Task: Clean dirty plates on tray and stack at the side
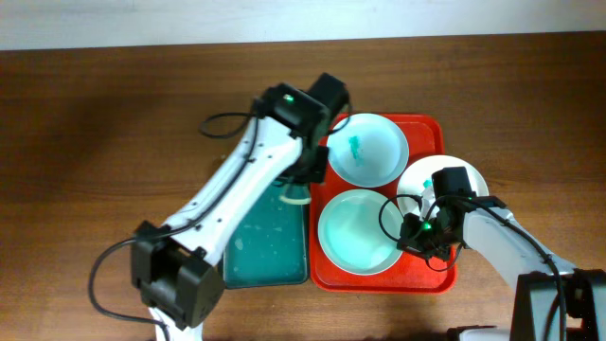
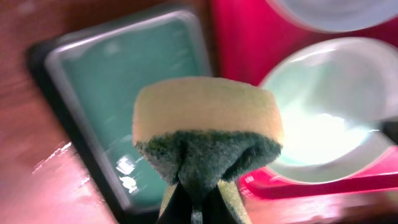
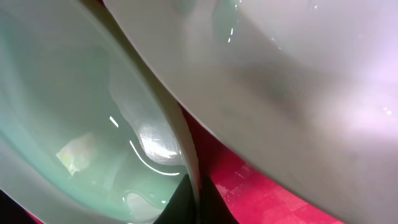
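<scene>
You have a brown wood table [image 1: 95, 114], red tray [image 1: 428, 131] lying flat on it right of centre, dark green tray [image 1: 270, 256] just left of it, long edges side by side, nearly touching

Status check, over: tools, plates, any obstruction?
Left tool shut on sponge. Right tool shut on front plate rim, on red tray. Back plate smeared. Right plate close beside grip.
</scene>
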Controlling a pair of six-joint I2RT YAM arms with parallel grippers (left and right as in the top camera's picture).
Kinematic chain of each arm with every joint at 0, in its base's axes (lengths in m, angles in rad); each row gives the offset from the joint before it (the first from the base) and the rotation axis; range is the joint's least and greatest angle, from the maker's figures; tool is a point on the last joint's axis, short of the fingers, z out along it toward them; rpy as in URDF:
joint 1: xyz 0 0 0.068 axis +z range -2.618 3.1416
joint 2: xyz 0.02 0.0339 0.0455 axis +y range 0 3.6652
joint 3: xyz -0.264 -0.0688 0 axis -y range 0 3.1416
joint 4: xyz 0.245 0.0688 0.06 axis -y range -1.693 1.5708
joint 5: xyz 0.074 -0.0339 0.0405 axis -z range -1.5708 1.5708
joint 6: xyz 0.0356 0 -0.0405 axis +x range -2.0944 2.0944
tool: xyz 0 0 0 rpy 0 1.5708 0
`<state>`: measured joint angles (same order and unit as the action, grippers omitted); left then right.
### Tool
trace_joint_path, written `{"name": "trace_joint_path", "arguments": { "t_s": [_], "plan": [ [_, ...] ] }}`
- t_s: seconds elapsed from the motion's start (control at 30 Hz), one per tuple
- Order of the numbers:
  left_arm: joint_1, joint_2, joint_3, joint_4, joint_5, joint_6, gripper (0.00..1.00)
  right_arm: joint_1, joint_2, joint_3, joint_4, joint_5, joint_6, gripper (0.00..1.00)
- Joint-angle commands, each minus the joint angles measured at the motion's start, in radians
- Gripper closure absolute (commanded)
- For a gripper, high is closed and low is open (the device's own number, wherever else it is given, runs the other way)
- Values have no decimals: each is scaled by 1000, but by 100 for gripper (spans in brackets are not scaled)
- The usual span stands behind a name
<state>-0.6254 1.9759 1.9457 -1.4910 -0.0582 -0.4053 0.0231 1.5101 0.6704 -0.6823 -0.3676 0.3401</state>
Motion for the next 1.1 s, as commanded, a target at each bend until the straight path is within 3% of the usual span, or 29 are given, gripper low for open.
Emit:
{"name": "trace_joint_path", "arguments": {
  "t_s": [0.0, 0.13, 0.2, 0.23, 0.27, 0.33, 0.4, 0.47, 0.53, 0.63, 0.77, 0.9, 1.07],
  "plan": [
    [85, -2, -167, 41, -89, 13, 100, -4, 18, -19, -9, 92, 2, 95],
    [179, -2, -590, 350, 97, -15, 100, -4, 18, -19, -9, 92, 1, 95],
    [185, -2, -643, 426, 97, -21, 97, -4, 18, -19, -8, 92, -13, 95],
    [185, -6, -635, 428, 97, -21, 64, -5, 18, -19, -8, 92, -22, 95],
    [187, -11, -599, 395, 97, -20, 22, -5, 16, -14, -13, 88, -31, 95],
    [195, -43, -534, 327, 97, -20, 22, -4, -3, 46, -95, 89, -75, 96],
    [229, -166, -463, 269, 97, -5, 19, -3, -61, 203, -301, 92, -74, 96],
    [267, -272, -446, 262, 95, -5, 4, -2, -85, 317, -404, 92, -101, 96],
    [345, -437, -446, 262, 26, -4, 0, 64, -87, 455, -473, 91, -146, 96],
    [407, -553, -446, 259, -101, -5, 1, 320, -79, 502, -369, 88, -43, 96],
    [406, -553, -446, 217, -100, -5, 1, 583, -12, 502, -188, 153, 106, 96],
    [406, -553, -446, 217, -100, -5, 1, 686, 54, 502, 3, 392, 114, 96],
    [406, -553, -446, 217, -100, -5, 1, 752, 3, 594, -21, 772, 78, 96]
  ]
}}
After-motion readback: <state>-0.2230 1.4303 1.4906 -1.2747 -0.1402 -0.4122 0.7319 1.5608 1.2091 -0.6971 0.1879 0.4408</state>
